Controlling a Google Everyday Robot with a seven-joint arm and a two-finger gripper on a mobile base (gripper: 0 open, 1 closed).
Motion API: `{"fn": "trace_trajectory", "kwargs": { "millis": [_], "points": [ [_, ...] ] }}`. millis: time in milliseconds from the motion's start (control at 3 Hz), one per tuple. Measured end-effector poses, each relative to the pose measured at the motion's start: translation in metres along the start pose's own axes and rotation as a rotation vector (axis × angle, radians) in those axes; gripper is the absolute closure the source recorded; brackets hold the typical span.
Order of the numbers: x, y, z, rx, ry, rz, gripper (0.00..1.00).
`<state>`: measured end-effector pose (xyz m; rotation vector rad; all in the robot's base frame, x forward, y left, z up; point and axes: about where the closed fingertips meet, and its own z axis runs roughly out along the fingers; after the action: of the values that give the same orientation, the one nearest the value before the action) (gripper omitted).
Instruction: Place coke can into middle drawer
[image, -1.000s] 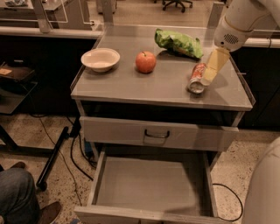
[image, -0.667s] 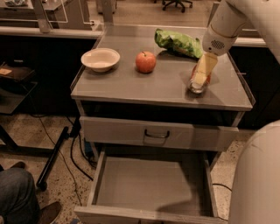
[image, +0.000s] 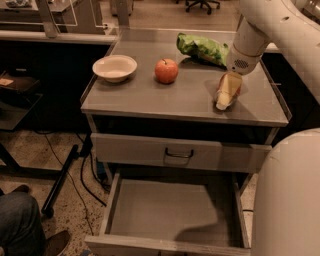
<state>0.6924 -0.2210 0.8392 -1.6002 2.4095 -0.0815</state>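
- Up on the grey cabinet top, the gripper sits low over the right-hand part of the surface, angled down and to the left from the white arm that enters from the upper right corner.
- Only thin reddish edges of the coke can show, along both sides of the gripper. The rest is hidden behind the gripper, and the can lies on the cabinet top, not in any drawer.
- Whether the gripper is spread or pinching the can, I cannot tell.
- Below, the middle drawer is pulled well out toward the camera. Its flat grey floor is bare apart from a shadow in the right front corner.
- Above the open drawer is a grey drawer front with a small dark handle.
- Left of the gripper on the cabinet top stand a red apple and, farther left, a white bowl, each apart from the other.
- A green crinkled snack bag lies at the back of the top, just behind the gripper's wrist.
- Part of the robot's white body fills the lower right.
- A person's leg in jeans and a shoe show at the lower left, on the speckled floor.
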Motion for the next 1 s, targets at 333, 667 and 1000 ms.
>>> {"fn": "trace_trajectory", "kwargs": {
  "millis": [333, 667, 1000],
  "points": [
    [0.0002, 0.001, 0.0028, -0.003, 0.002, -0.001, 0.0],
    [0.0002, 0.0044, 0.003, 0.009, -0.02, -0.011, 0.19],
    [0.0002, 0.0045, 0.003, 0.009, -0.02, -0.011, 0.42]
  ]
}}
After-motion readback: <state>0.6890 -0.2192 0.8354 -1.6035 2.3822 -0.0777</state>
